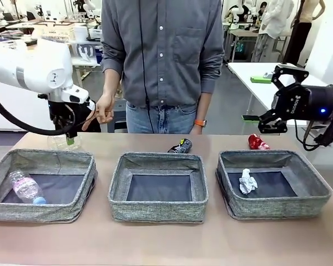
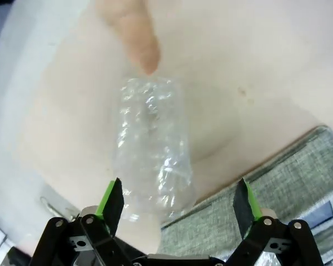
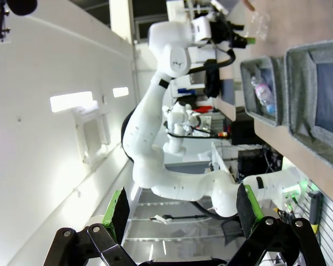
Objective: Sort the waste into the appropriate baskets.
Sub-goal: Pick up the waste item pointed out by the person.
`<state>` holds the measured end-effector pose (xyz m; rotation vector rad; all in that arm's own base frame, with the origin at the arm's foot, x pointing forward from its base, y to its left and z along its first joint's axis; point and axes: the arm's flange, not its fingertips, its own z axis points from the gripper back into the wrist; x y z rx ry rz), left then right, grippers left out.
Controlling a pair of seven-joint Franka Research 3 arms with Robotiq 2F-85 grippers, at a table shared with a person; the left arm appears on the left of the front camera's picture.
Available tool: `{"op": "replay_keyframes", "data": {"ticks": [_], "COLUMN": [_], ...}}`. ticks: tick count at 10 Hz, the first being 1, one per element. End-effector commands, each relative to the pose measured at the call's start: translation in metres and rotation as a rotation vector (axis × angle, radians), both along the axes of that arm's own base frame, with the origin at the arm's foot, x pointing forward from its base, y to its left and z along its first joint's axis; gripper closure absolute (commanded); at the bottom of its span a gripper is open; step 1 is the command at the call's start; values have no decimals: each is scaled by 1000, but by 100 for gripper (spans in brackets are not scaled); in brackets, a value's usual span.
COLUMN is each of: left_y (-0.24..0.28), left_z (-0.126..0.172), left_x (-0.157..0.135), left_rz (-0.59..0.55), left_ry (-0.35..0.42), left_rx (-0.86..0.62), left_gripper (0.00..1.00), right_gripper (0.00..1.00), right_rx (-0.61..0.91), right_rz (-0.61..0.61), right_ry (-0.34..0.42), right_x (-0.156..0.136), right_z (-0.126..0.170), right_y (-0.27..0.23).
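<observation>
3 grey woven baskets stand in a row with narrow gaps between them; a bare strip of table (image 1: 166, 244) runs along their 6 o'clock side. At 12 o'clock of the left basket (image 1: 39, 210), the left gripper (image 1: 71, 133) hangs over a clear plastic cup (image 1: 61, 144), fingers spread wide around it; contact cannot be told. The cup is faint, partly hidden by the basket's far rim. A person's hand (image 1: 104, 109) hangs at its 2 o'clock. The left basket holds a clear plastic bottle (image 1: 26, 188); the right basket (image 1: 277, 206) holds a crumpled paper ball (image 1: 247, 181). A crushed black can (image 1: 180, 146) lies at 12 o'clock of the middle basket (image 1: 158, 211), a crushed red can (image 1: 258, 143) at 12 o'clock of the right one. The right gripper (image 1: 273, 97) hangs high, jaws apart, holding nothing.
</observation>
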<state>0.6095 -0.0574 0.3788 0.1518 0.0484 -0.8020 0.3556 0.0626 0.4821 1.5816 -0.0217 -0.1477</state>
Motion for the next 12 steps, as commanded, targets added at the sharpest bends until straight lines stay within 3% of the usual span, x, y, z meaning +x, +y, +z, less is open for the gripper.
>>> {"op": "replay_keyframes", "data": {"ticks": [1, 4, 8, 12], "left_y": [-2, 0, 2, 0], "left_z": [-16, -40, -31, -41], "left_x": [15, 24, 25, 29], "left_rz": [-5, 16, 48, 48], "left_ry": [38, 102, 79, 116], "left_rx": [10, 2, -11, 2], "left_gripper": [0, 0, 0, 0], "right_gripper": [0, 0, 0, 0], "right_rx": [-4, -4, -4, -4], "right_rz": [7, 7, 7, 7], "right_ry": [-2, -2, -2, -2], "right_x": [-1, -1, -1, -1], "right_z": [0, 0, 0, 0], "right_y": [1, 1, 1, 1]}}
